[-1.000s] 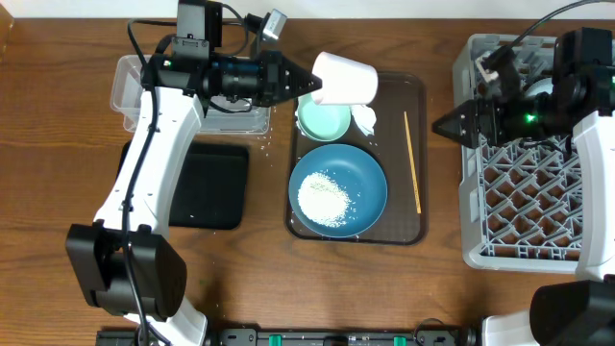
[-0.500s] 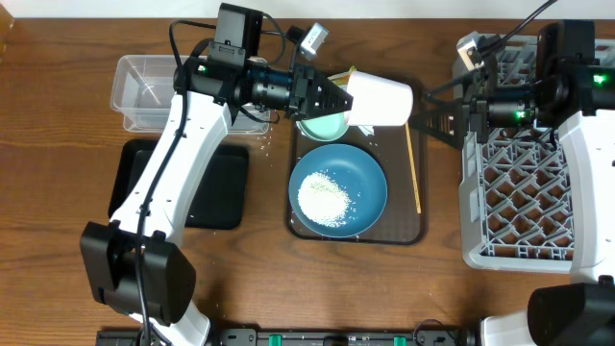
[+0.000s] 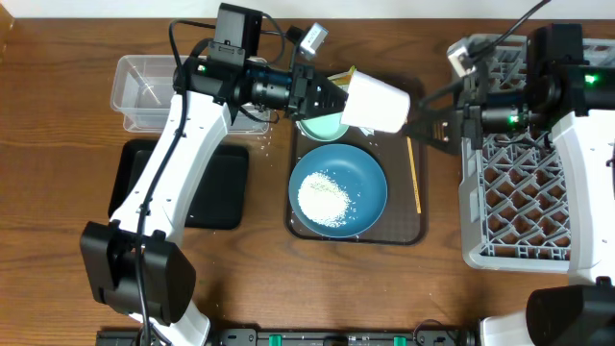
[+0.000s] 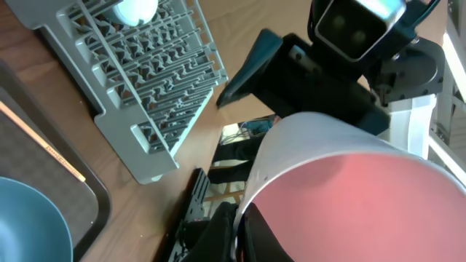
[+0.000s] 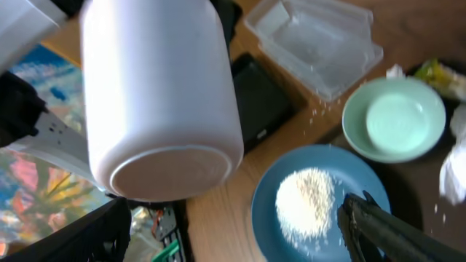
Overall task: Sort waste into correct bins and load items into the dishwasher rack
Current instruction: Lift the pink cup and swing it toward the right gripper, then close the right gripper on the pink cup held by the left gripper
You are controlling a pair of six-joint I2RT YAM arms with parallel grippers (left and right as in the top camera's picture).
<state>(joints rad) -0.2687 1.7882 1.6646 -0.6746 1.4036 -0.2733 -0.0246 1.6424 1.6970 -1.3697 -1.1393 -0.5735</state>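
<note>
My left gripper point(image 3: 338, 97) is shut on the rim of the pale pink cup point(image 3: 377, 102) and holds it on its side above the brown tray's back edge. In the left wrist view the fingers point(image 4: 244, 229) pinch the cup's wall point(image 4: 349, 196). My right gripper point(image 3: 420, 120) is open, its fingers near the cup's base without touching it. The cup's base shows at the upper left of the right wrist view point(image 5: 160, 94), not between my wide-open fingers point(image 5: 233, 240). The blue dish point(image 3: 338, 190) holds rice point(image 3: 324, 198). The mint bowl point(image 3: 322, 125) sits behind it. The wooden stick point(image 3: 413, 173) lies on the tray's right side.
The grey dishwasher rack point(image 3: 524, 207) stands at the right, a light blue bowl point(image 4: 135, 9) in it. The clear tub point(image 3: 154, 91) and the black tray point(image 3: 207, 187) are at the left. The dishes stand on the brown serving tray point(image 3: 408, 233). A yellow wrapper point(image 5: 444, 73) and a tissue point(image 5: 455, 175) lie by the mint bowl.
My left arm swung the cup to the right, from above the mint bowl towards the rack. My right gripper came left off the rack and now is near the cup's base.
</note>
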